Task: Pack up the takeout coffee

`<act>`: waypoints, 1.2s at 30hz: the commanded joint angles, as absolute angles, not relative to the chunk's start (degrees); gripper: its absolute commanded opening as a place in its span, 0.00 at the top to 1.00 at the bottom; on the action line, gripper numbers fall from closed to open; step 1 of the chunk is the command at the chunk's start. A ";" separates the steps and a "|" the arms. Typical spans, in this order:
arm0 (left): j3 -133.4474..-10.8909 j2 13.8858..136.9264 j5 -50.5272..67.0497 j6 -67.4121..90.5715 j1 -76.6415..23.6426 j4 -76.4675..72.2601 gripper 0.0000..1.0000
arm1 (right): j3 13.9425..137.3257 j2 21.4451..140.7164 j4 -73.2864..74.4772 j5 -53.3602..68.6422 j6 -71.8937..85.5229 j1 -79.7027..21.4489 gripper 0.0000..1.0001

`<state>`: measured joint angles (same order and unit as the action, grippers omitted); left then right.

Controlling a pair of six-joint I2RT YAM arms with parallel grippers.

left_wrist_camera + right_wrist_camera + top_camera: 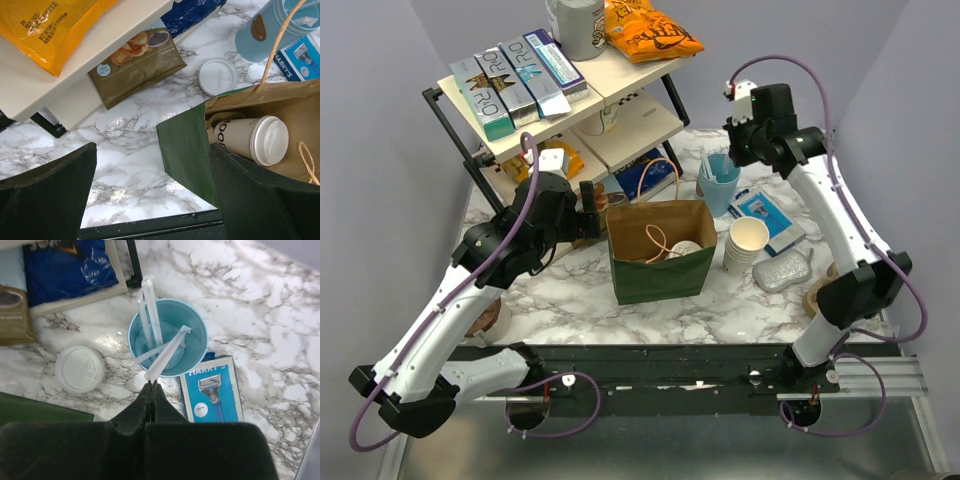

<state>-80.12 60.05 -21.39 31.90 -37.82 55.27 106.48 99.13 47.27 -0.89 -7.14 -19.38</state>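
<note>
Right gripper [151, 386] is pinched shut on the tip of a white stick [167, 354] in the blue cup [192, 322], far right of the bag [185, 145]. Left gripper [152, 167] gapes wide and empty at the bag's left. The coffee cup [250, 140], lid on, already stands upright inside the bag, so probably only extras remain.

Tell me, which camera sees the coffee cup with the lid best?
The left wrist view. There the coffee cup stands upright inside the paper bag, with its white lid and cream side both plain to see. The top external view catches only its lid down in the bag. The right wrist view misses it entirely.
</note>
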 commanded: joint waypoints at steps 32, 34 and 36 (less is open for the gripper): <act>-76.64 54.05 -19.51 33.05 -37.44 55.37 0.01 | 111.45 73.65 55.81 37.29 -8.53 -35.86 0.99; -76.47 53.79 -19.69 33.13 -37.44 55.55 0.01 | 110.31 73.39 55.20 35.25 -8.26 -35.95 0.99; -76.11 53.44 -19.69 33.31 -37.44 55.72 0.01 | 110.39 74.00 55.89 34.80 -8.52 -36.03 0.99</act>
<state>-76.88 54.96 -19.86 32.60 -37.82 54.57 109.78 75.09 52.86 39.70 -7.60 -35.48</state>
